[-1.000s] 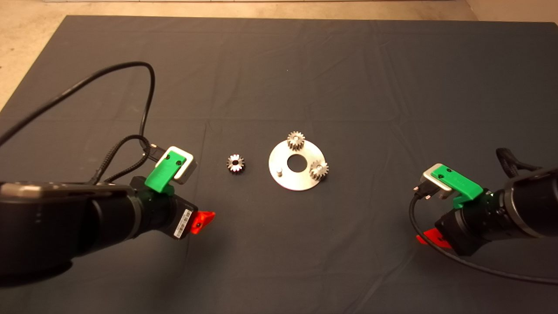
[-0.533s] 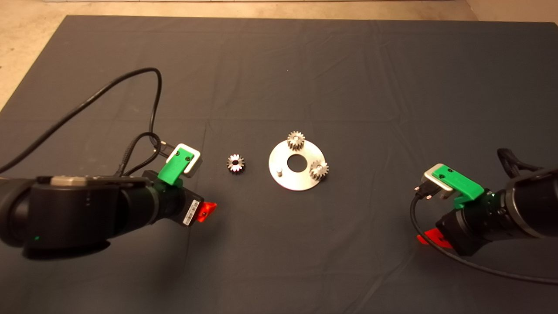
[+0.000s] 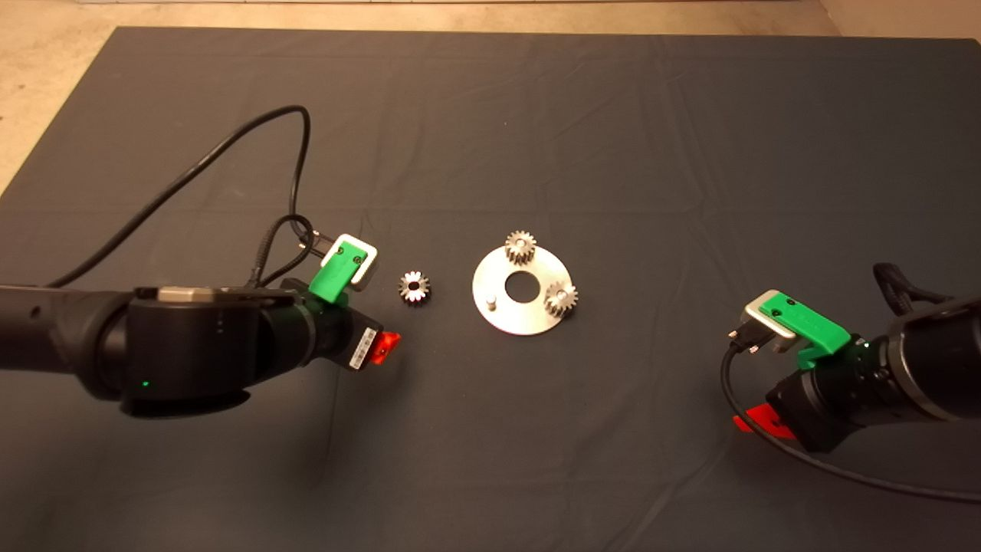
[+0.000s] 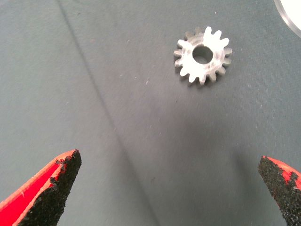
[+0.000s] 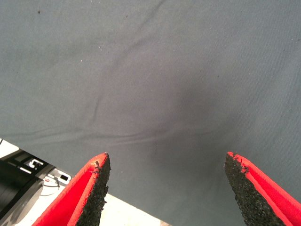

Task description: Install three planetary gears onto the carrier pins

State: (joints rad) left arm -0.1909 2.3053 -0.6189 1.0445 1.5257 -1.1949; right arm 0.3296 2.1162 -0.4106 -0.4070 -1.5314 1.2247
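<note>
Here the left gripper [image 4: 167,188] hovers low over the dark worktop [image 3: 613,138] with its fingers [image 4: 51,186] spread wide and holding nothing. The loose planetary gear [image 4: 203,55] lies flat just ahead of the fingertips, nearer one finger than the other and touching neither. Beyond that gear sits the silver disc [image 3: 521,310], where two gears [image 3: 520,246] [image 3: 561,299] are seated on carrier pins and one bare pin [image 3: 491,301] stands free on the side facing the loose gear. The right gripper [image 5: 167,188] waits well apart from the disc, fingers [image 5: 91,193] half open and empty over bare cloth.
</note>
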